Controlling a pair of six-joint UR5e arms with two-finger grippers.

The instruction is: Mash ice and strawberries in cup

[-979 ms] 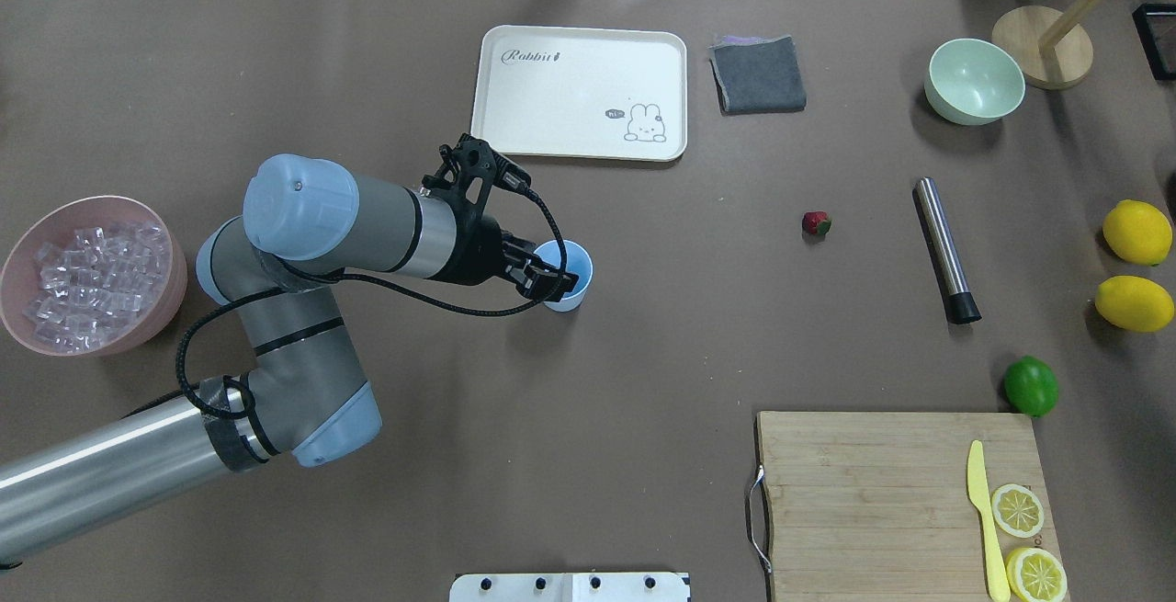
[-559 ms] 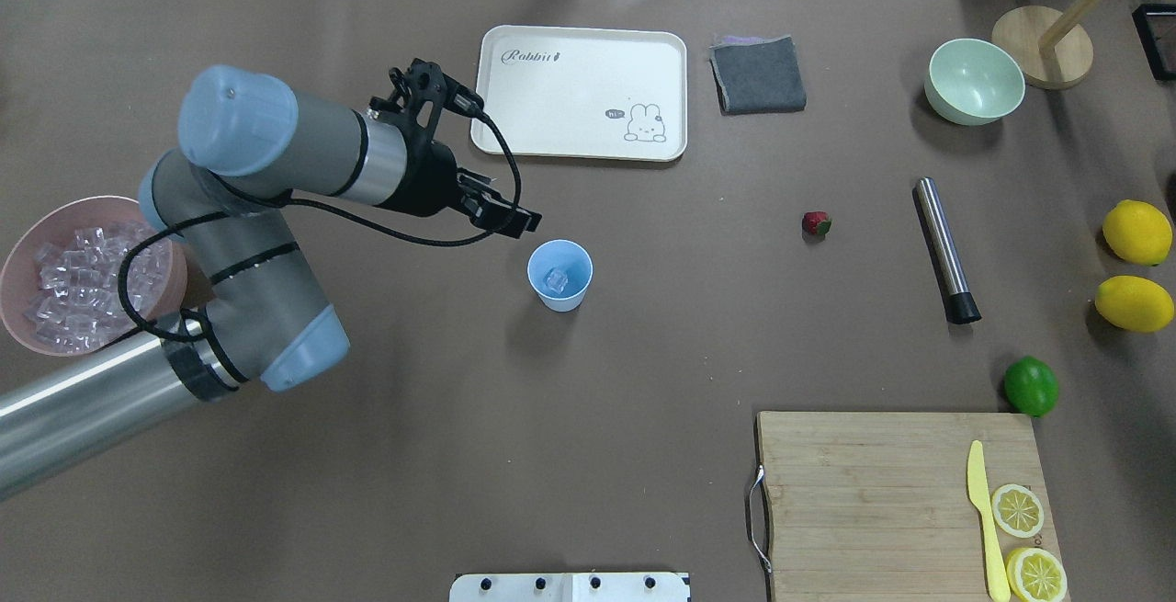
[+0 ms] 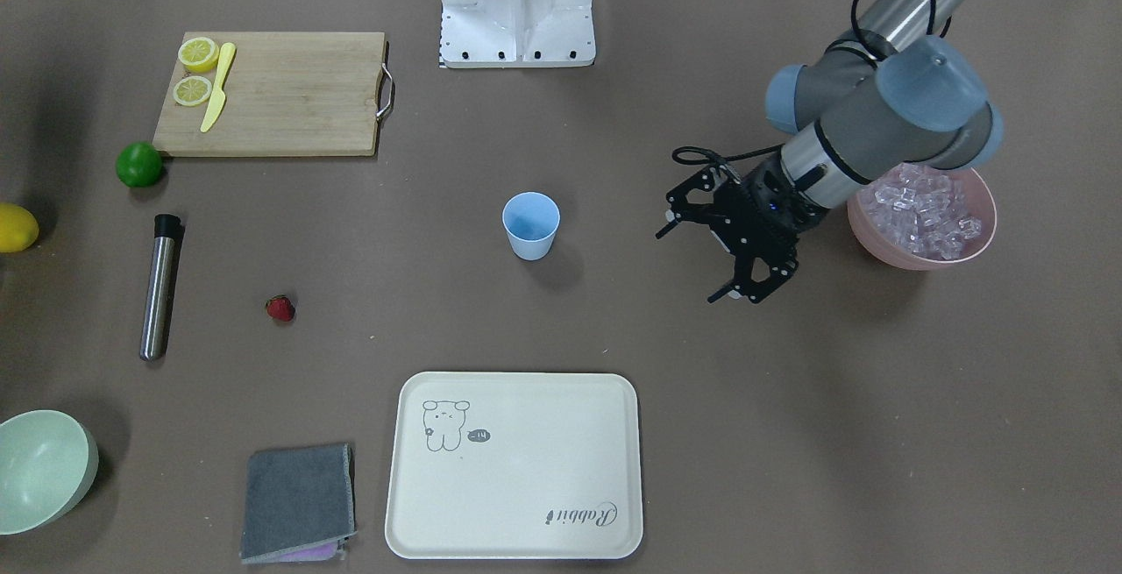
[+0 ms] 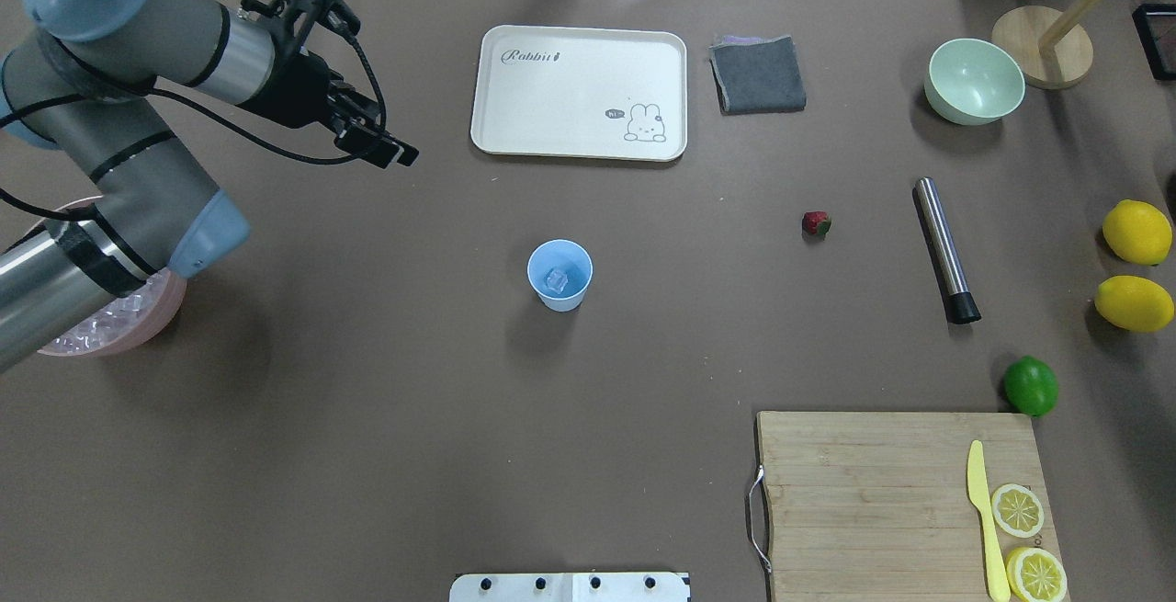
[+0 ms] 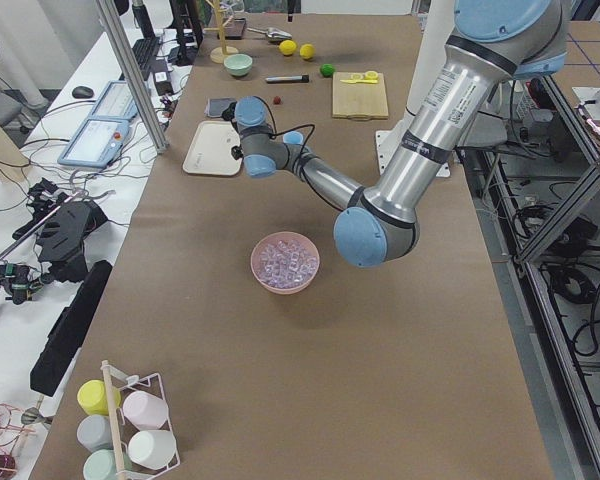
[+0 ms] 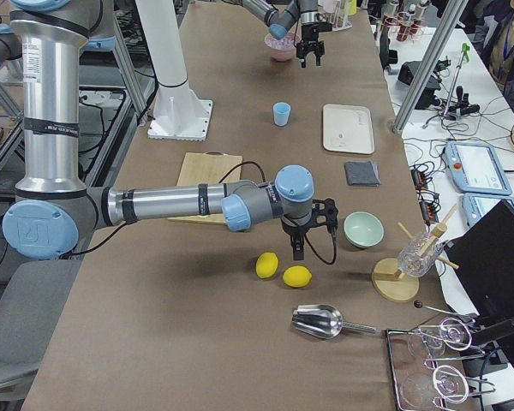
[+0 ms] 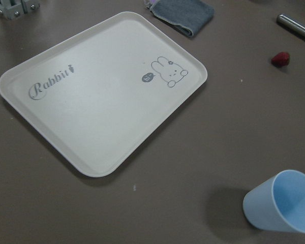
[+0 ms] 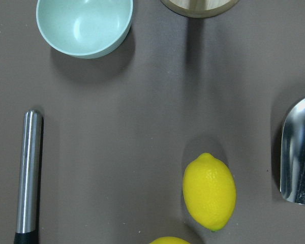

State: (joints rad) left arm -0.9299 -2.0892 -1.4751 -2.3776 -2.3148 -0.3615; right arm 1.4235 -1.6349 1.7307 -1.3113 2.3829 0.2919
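Observation:
The light blue cup [image 4: 559, 276] stands upright mid-table, with one clear ice cube [image 4: 557, 281] inside. More ice [image 3: 920, 206] fills the pink bowl [image 3: 982, 241] at the robot's left, partly under the left arm in the overhead view. A small red strawberry [image 4: 816, 222] lies on the table, well right of the cup. My left gripper [image 4: 390, 153] hangs open and empty above the table, far left of the cup and near the tray's corner. My right gripper [image 6: 295, 250] hovers over the lemons, open and empty.
A cream tray [image 4: 579, 92], grey cloth [image 4: 758, 73] and pale green bowl [image 4: 974, 80] line the far side. A steel rod [image 4: 945, 248] lies right of the strawberry. Two lemons [image 4: 1137, 232], a lime [image 4: 1030, 385] and a cutting board [image 4: 854, 492] sit at the right.
My left gripper has pulled out of the cup and swung up and back to the left. An ice cube now shows inside the cup.

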